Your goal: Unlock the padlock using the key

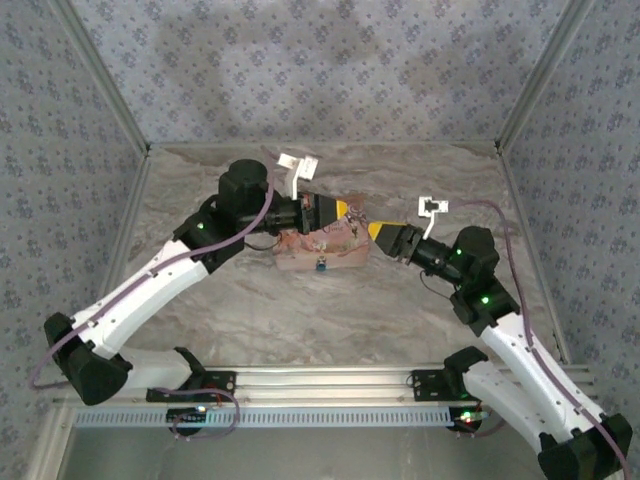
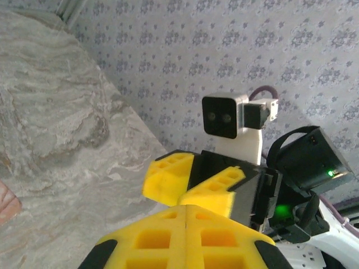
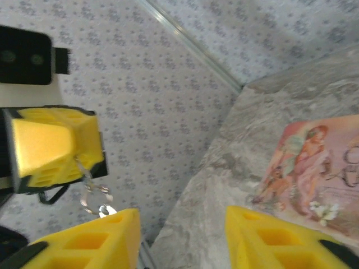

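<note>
Shut tight at the left pincer (image 1: 342,209) on a silvery metal key ring (image 3: 94,196) dangling beneath the yellow tips, near the far side of the pink picture-printed box (image 1: 300,252); parted at the right pincer (image 1: 380,230), gripping nothing, just beside the box's right end. At that box's near side, on the marble-patterned bench (image 1: 400,300), a tiny blue-bodied padlock (image 1: 321,265).

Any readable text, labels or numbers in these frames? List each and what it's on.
None can be read.
Pink box: dark curly script beside the printed figures, too blurred to read.
Blue padlock: too small to tell any marking.
Key ring hanging from the left pincer: no legible stamp.
</note>
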### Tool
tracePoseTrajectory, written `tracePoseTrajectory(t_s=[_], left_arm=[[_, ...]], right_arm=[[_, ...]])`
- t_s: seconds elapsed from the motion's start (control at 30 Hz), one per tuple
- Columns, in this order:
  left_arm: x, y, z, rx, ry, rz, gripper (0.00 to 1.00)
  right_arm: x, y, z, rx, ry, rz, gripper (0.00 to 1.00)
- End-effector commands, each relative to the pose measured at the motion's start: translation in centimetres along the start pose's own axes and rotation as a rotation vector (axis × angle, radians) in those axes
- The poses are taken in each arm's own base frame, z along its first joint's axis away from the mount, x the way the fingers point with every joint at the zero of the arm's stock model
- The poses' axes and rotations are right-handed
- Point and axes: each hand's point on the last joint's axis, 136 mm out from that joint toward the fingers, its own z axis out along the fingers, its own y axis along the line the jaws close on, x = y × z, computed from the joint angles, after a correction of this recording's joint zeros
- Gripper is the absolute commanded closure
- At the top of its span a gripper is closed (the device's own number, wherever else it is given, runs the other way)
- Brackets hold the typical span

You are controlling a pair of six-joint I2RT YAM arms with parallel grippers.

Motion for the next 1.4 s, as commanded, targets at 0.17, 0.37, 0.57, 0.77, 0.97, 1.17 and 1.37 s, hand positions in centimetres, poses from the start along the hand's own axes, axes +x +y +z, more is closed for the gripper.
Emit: tracePoseTrajectory(t_s=[0.17,0.37,0.57,0.77,0.97,1.17,1.37], left_arm=[[0.7,-1.1,0.5,0.065,0.053,0.002,1.00],[0.8,-1.6,0.9,0.087,0.054,0.002,1.00],[0.6,-1.8,1.0,0.104,0.032,-0.009,1.00],[0.4,-1.6,1.0,0.110,0.009,-0.021,1.00],[0.2,-1.6,0.9,0.117,-0.019,-0.033,1.00],[-0.2,-1.9,0.7,0.127,-0.042,-0.040,1.00],[-0.8,-1.8,0.3,0.132,-0.075,-0.048,1.00]], right_arm=[[-1.1,5.3,-0.1,-0.205,-0.022,-0.080,0.41],[-0.9,5.5,0.6,-0.216,-0.009,-0.079,0.41],[-0.8,6.6,1.0,-0.251,-0.007,-0.091,0.44],[-1.5,7.2,0.7,-0.274,-0.048,-0.085,0.46],[-2.1,7.5,0.4,-0.297,-0.094,-0.058,0.43],[-1.8,6.8,0.8,-0.277,-0.087,-0.046,0.44],[-1.2,5.6,1.0,-0.245,-0.082,-0.030,0.41]])
